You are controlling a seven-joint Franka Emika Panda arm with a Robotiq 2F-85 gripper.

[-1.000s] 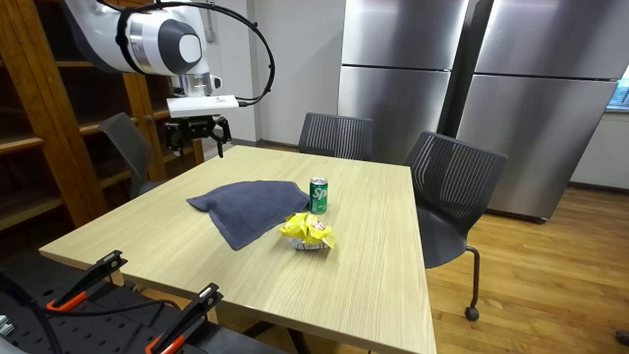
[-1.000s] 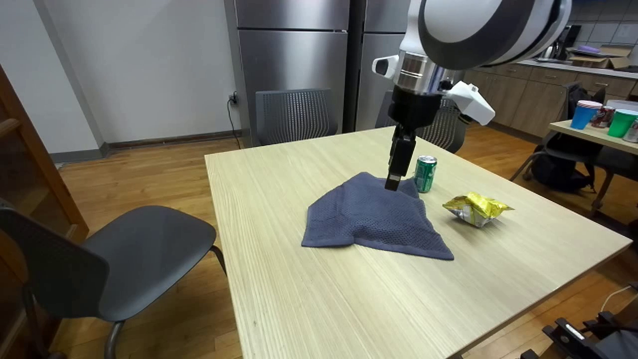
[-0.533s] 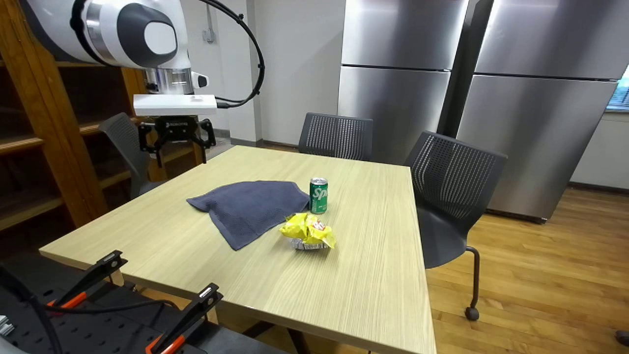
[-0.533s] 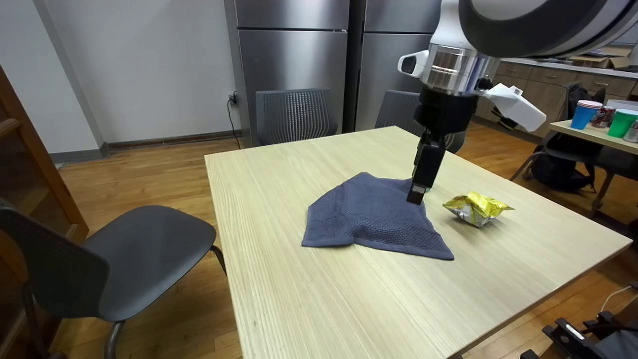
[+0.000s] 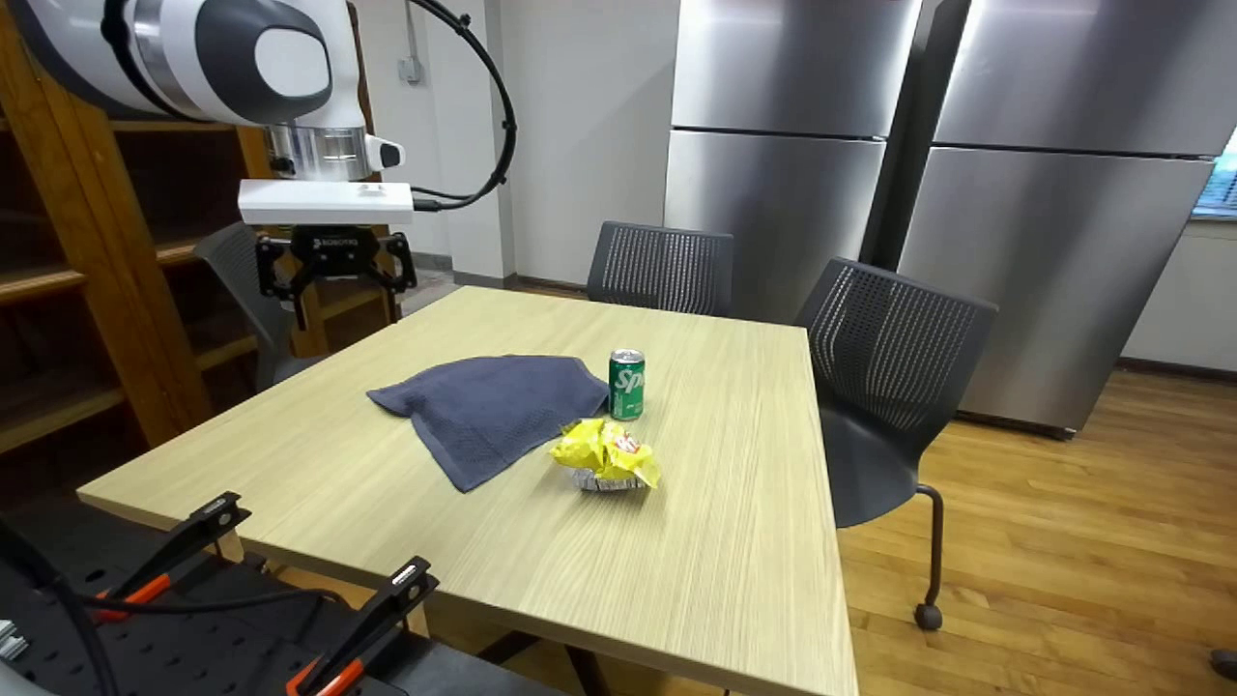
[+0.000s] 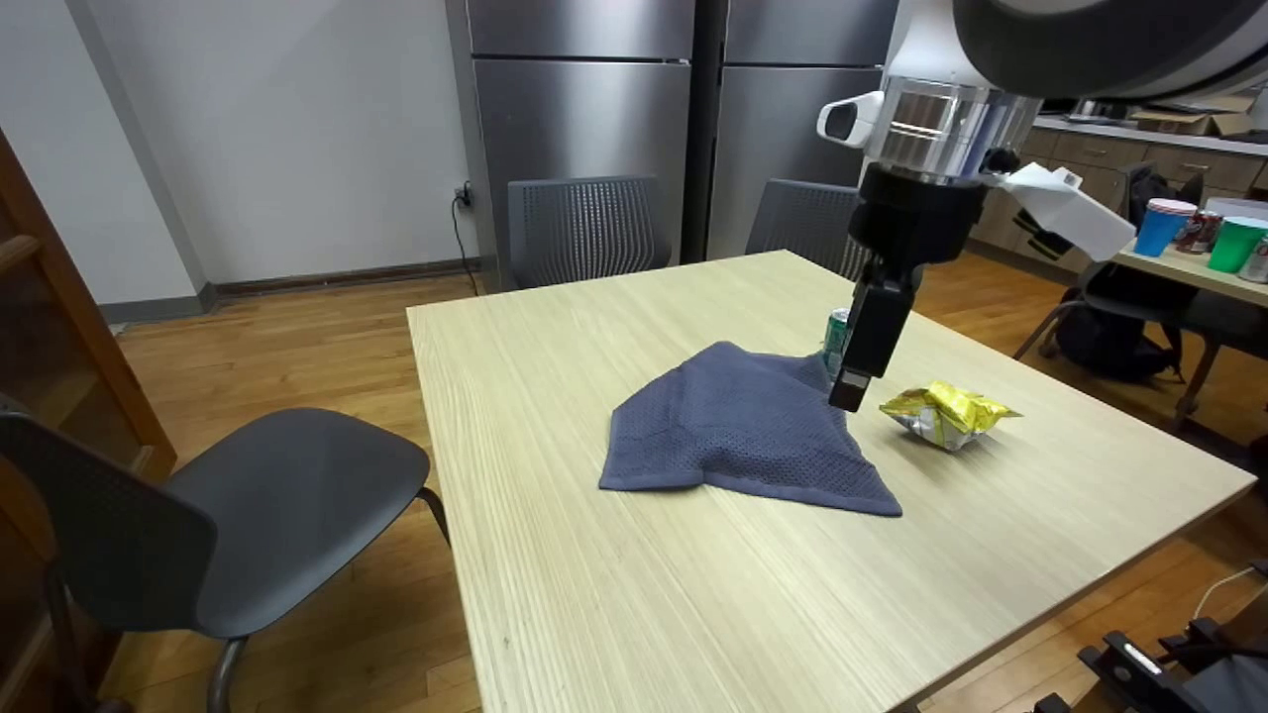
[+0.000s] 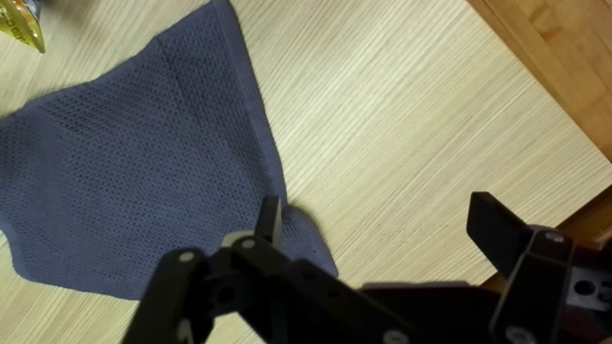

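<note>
Gripper spread wide, nothing between its fingers, hovers over the table; looks like a lining-up step, and contact with the cloth would call for lowering plus maybe a sideways shift. The cloth lies rumpled on the table, dark blue, mesh-textured, hemmed. Past it, green can upright just beside, yellow chip bag near.
</note>
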